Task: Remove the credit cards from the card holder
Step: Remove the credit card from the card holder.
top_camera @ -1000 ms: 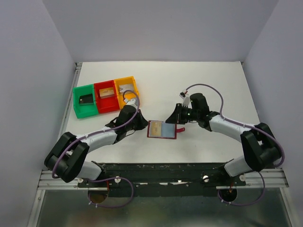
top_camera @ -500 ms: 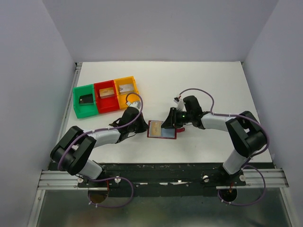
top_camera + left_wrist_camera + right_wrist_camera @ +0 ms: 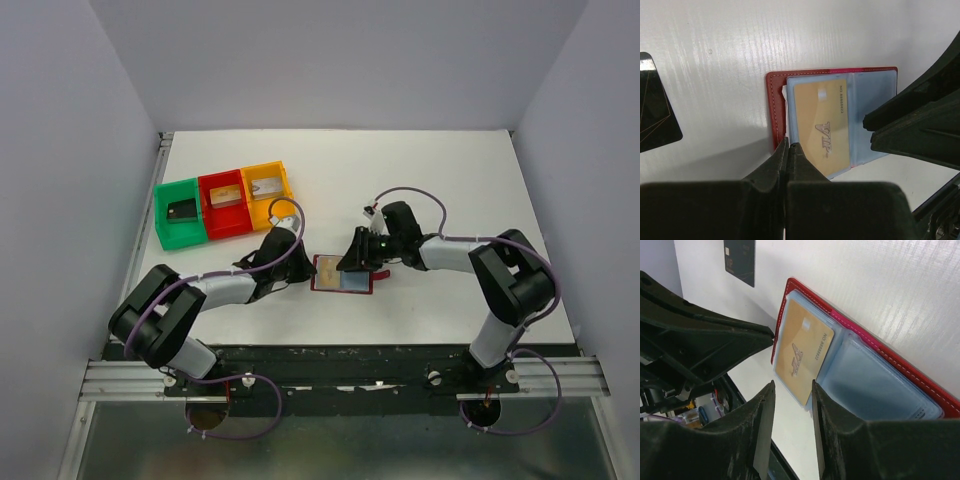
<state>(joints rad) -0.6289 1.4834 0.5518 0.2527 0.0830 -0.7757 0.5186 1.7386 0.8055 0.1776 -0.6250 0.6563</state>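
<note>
Reaching in from the right, the right end effector (image 3: pixel 792 390) has slid over the open card holder (image 3: pixel 774 107) since a second ago. Its fingers have spread to a middling gap with nothing between them. Just beyond its tips sits the gold-orange card (image 3: pixel 822 127), tucked inside the holder. The left end effector (image 3: pixel 788 150) is pinched shut, its tips resting on the holder's edge right beside that card's corner. The holder lies flat on the white counter (image 3: pixel 715 45), between the two end effectors. A black card (image 3: pixel 652 117) lies loose on the counter, off to the left end effector's left.
</note>
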